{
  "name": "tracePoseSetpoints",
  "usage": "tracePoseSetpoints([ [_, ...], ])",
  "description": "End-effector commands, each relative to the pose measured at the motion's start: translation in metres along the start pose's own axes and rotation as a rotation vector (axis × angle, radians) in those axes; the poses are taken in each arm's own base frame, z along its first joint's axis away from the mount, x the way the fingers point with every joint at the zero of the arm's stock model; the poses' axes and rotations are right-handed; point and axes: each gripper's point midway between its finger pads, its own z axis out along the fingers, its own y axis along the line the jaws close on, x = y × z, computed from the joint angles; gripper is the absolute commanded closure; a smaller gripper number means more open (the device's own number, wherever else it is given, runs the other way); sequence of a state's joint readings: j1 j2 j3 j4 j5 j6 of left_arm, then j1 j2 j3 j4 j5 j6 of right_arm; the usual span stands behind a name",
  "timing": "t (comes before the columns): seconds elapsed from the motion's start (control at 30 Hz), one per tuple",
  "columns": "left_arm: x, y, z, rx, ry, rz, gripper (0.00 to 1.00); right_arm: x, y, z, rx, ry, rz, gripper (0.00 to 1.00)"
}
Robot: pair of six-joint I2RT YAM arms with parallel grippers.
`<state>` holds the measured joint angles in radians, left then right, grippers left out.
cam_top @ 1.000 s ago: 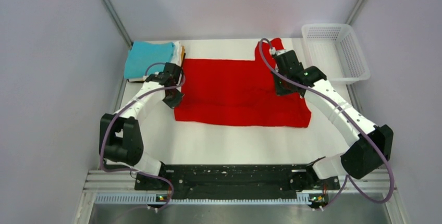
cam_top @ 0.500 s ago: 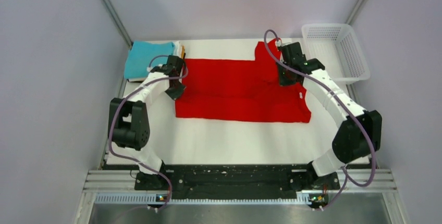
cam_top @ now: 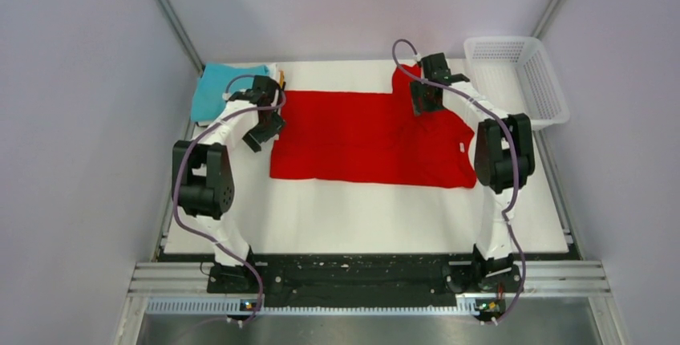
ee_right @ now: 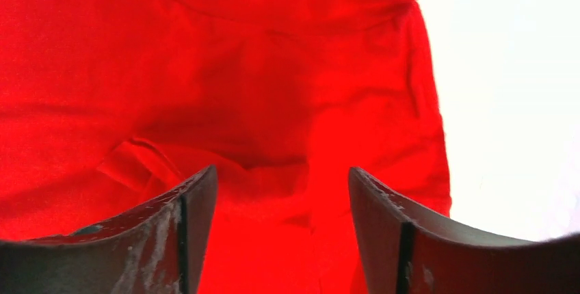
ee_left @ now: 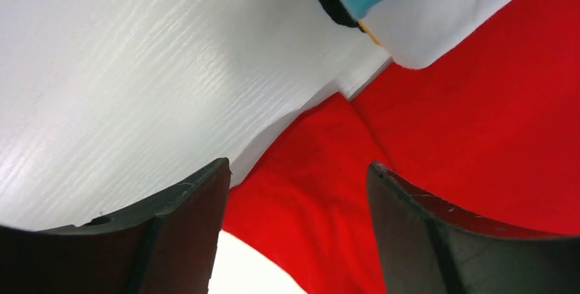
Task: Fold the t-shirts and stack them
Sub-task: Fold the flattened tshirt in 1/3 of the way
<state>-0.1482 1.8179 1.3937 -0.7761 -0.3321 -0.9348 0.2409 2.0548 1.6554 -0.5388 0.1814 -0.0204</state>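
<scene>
While the red t-shirt (cam_top: 369, 136) lies partly folded on the bench (cam_top: 361, 217), toward its far edge, you look to have just let go after a fold.
Left jaws: apart, empty, at the shirt's left end, beside the folded stack (cam_top: 220, 92) in the far left corner.
Right jaws: apart, empty, over the far right sleeve.
Next: lower both, pinch cloth only.

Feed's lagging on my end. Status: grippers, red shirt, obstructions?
Left gripper open, over left edge of red t-shirt. Right gripper open, over its far right part. Shirt partly folded. Folded stack close beside left gripper.
</scene>
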Motion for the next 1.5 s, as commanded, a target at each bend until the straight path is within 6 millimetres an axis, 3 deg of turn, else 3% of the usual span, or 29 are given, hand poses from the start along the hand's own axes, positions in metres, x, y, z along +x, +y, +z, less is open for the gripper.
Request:
tracePoseSetpoints([
  [0.0, -0.012, 0.014, -0.034, 0.006, -0.040, 0.012, 0.20, -0.033, -0.023, -0.032, 0.112, -0.103, 0.148, 0.28],
  [0.07, -0.006, 0.013, -0.042, 0.047, -0.019, 0.022, 0.17, -0.029, -0.016, -0.045, 0.069, -0.123, 0.197, 0.23],
  [0.2, 0.016, -0.008, -0.054, 0.201, 0.065, 0.077, 0.15, -0.010, 0.012, -0.070, -0.107, -0.142, 0.260, 0.03],
  [0.3, 0.036, -0.028, -0.057, 0.302, 0.115, 0.133, 0.15, 0.008, 0.051, -0.082, -0.323, -0.141, 0.284, 0.01],
  [0.43, 0.056, -0.043, -0.046, 0.340, 0.178, 0.169, 0.14, 0.027, 0.086, -0.078, -0.471, -0.099, 0.314, 0.01],
  [0.53, 0.070, -0.047, -0.038, 0.358, 0.229, 0.183, 0.14, 0.031, 0.096, -0.061, -0.462, -0.071, 0.305, 0.01],
  [0.7, 0.087, -0.038, -0.015, 0.327, 0.266, 0.198, 0.13, 0.013, 0.092, -0.024, -0.379, -0.122, 0.328, 0.01],
  [0.83, 0.098, -0.021, 0.005, 0.262, 0.275, 0.218, 0.13, -0.015, 0.056, 0.006, -0.159, -0.206, 0.336, 0.01],
  [1.0, 0.106, -0.011, 0.017, 0.211, 0.301, 0.242, 0.13, -0.049, 0.009, 0.020, 0.092, -0.301, 0.307, 0.01],
  [1.1, 0.106, -0.010, 0.018, 0.210, 0.302, 0.248, 0.13, -0.064, 0.005, 0.026, 0.115, -0.325, 0.270, 0.01],
  [1.2, 0.103, -0.007, 0.020, 0.188, 0.281, 0.253, 0.13, -0.069, 0.012, 0.022, 0.071, -0.323, 0.257, 0.01],
  [1.3, 0.100, -0.006, 0.020, 0.184, 0.270, 0.257, 0.13, -0.061, 0.023, 0.001, 0.002, -0.299, 0.252, 0.01],
  [1.4, 0.098, -0.006, 0.019, 0.184, 0.258, 0.258, 0.13, -0.040, 0.034, -0.030, -0.053, -0.291, 0.253, 0.01],
  [1.47, 0.100, -0.004, 0.020, 0.179, 0.263, 0.256, 0.13, -0.014, 0.038, -0.043, -0.045, -0.259, 0.263, 0.01],
])
